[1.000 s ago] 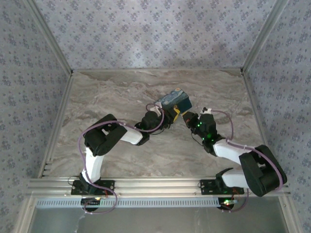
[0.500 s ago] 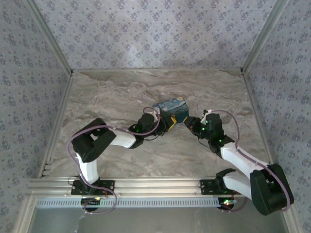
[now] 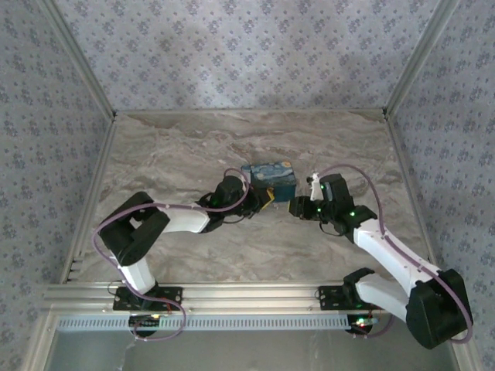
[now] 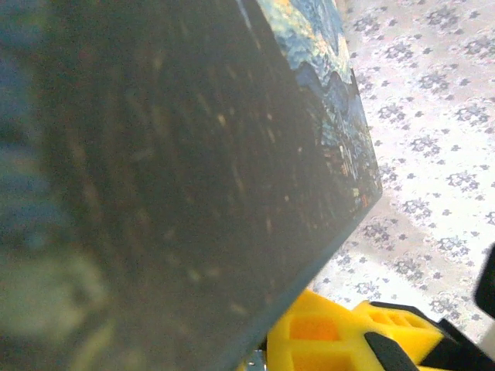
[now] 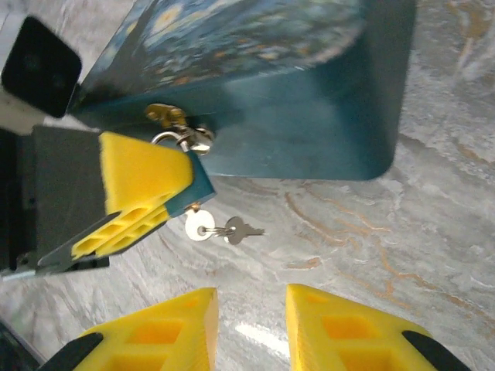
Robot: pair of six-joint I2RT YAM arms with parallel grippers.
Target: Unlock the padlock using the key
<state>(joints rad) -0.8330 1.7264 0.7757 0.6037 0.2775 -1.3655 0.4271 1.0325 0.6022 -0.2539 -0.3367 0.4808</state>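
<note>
- Marble-pattern table (image 3: 178, 154), floral wallpaper walls (image 3: 232, 54) on three sides.
- blue tin (image 3: 268, 175) with starry-night print sat mid-table, between the two grippers.
- left gripper (image 3: 263, 202) was at the tin's near-left corner. Its fingers were pressed nearly together and clamped on the padlock at the tin's front.
- From the right wrist view, one yellow left finger (image 5: 139, 189) lay flat against the tin's front wall, with a teal sliver of padlock along the finger's edge.
- From the left wrist view the tin's dark side was right up against the camera, with a yellow fingertip below it.
- padlock (image 5: 184, 137) was tiny and teal, hanging on a brass hasp (image 5: 161, 114) on the tin's front wall. Its body was held between the left fingers and sat well ahead of the right fingers. Shackle looked closed, hard to be sure.
- key (image 5: 241, 229) sat in the padlock's keyhole, above the marble, just below the left fingertip. It was just ahead of the gap between the right fingers and touched neither of them.
- right gripper (image 5: 251, 301) had its fingers spread, nothing between them, bare table in the gap. It pointed at the tin's front wall, near but apart.
</note>
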